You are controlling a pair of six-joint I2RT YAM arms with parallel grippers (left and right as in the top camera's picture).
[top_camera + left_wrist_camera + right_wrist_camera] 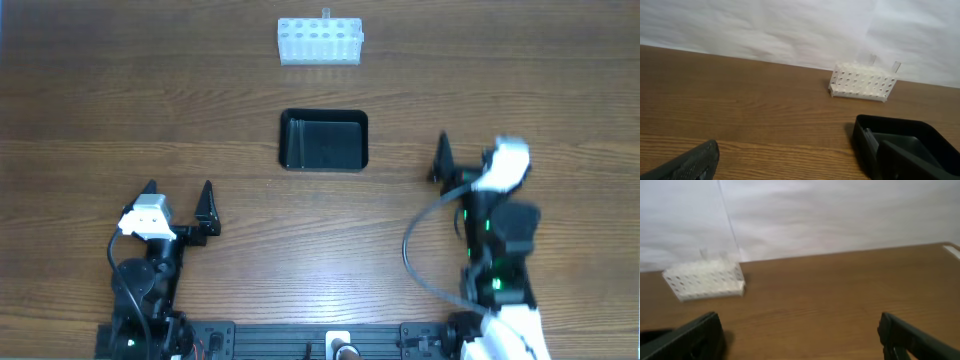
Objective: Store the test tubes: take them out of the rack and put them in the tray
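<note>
At the 12 o'clock end of the table (120, 90), we are seeing the rack (319, 42) lying with its long axis running 9 to 3, the tray (283, 140) sitting near it toward 6. Upright test tubes (872, 59) are sticking up along its far row, toward the 3 o'clock half. Both the left gripper (178, 190) and the right gripper (799, 320) are hanging with jaws spread wide, holding nothing. We are judging the right one slightly nearer, the rack lying at its 11 o'clock.
</note>
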